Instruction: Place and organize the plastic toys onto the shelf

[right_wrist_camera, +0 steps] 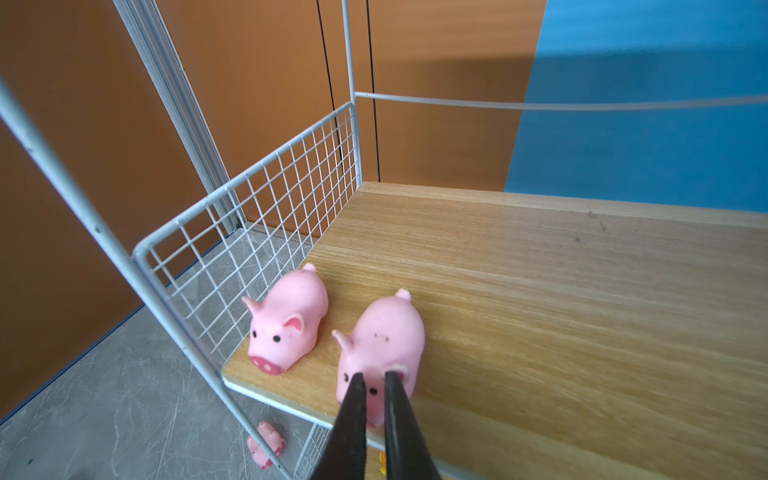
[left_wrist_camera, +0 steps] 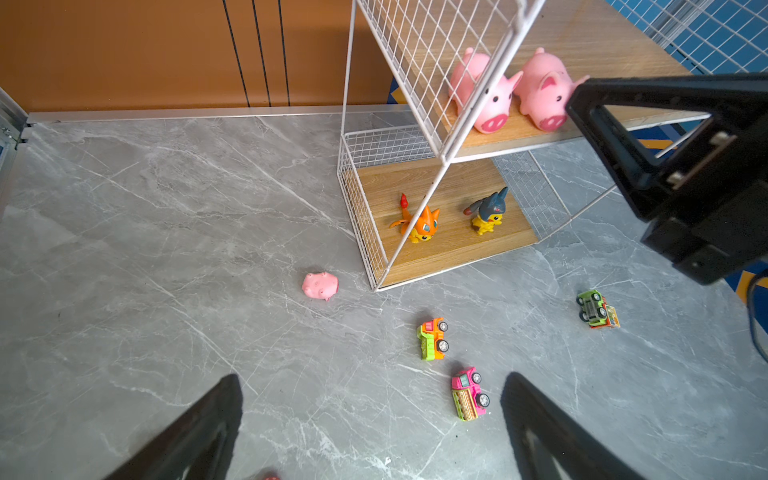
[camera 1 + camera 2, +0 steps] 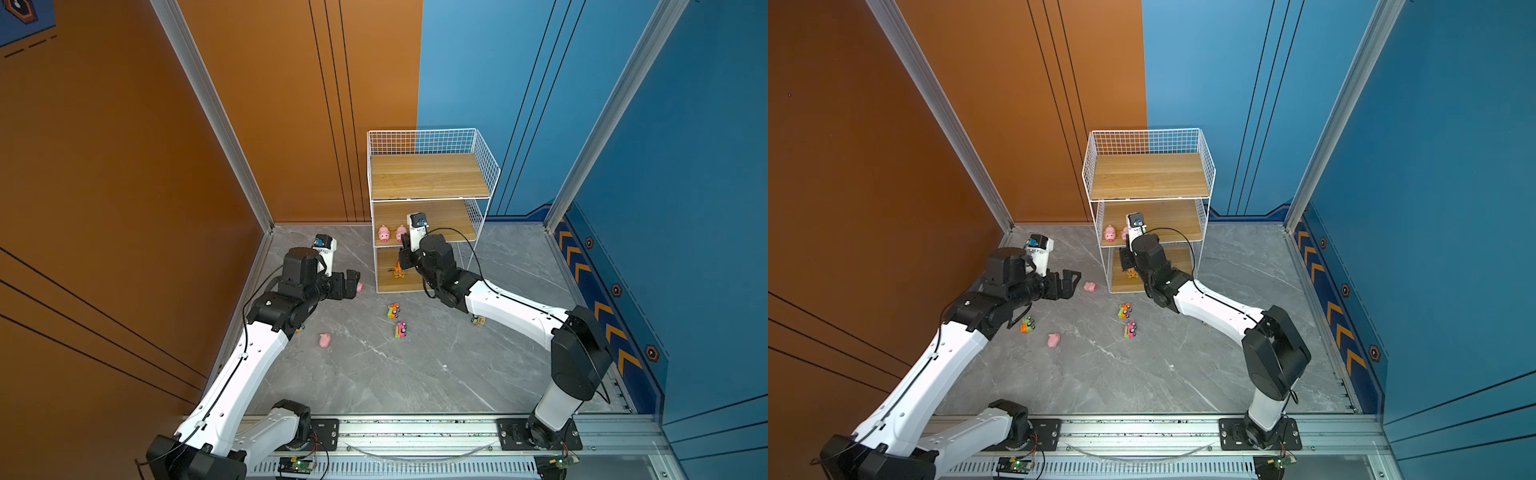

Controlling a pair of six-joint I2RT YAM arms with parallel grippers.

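With the right tool [image 1: 374, 374] closed narrow at the shelved pig [image 1: 386, 332] on the front edge of the shelf [image 1: 540, 291] middle board and the left tool [image 2: 372, 377] wide open, take the loose pig [image 2: 320, 285] on the worktop [image 2: 166, 208], probably light and squashy, across its flanks.

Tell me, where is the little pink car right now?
In both top views the pink car lies on the grey floor, mid-scene, in front of the shelf, just nearer the camera than the orange-and-green car.

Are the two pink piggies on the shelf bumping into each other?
Apart. The right wrist view shows bare wooden board between the pink plastic pig by the wire side and the pink plastic pig beside it.
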